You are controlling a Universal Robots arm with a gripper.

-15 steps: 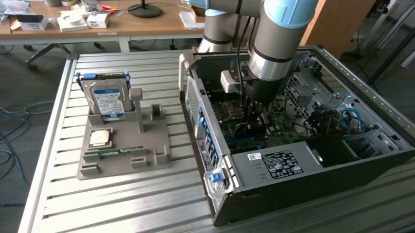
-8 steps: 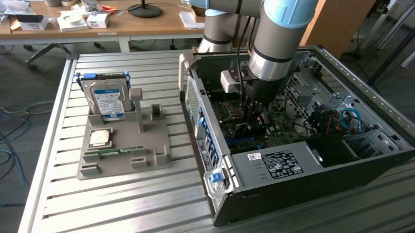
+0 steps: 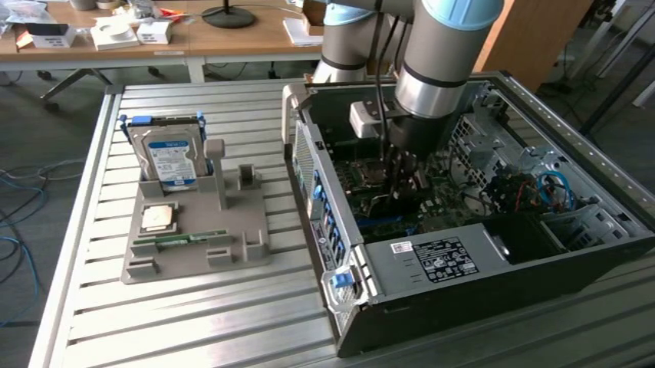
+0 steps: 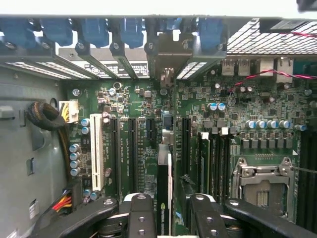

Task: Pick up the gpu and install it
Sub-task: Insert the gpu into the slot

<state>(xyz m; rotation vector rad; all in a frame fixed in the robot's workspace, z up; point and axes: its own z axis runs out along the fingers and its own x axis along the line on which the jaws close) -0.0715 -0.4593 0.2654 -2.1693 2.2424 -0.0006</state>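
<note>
- The gripper [image 4: 170,218] is down inside the case [image 3: 573,245], right over the board [image 4: 247,104].
- The gpu [image 4: 164,188] stands on edge in a slot, between the fingers [image 4: 141,218].
- The fingers look loosened, a bit apart from the card.
- Install step looks about done; the card must sit fully down.

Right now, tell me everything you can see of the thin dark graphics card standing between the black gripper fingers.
The thin dark gpu is seen edge-on. It stands upright in a slot of the green motherboard, with a pale strip along one edge. It lines up with a silver metal bracket at the case's rear wall. The open gripper straddles it, with a gap visible on one side.
</note>
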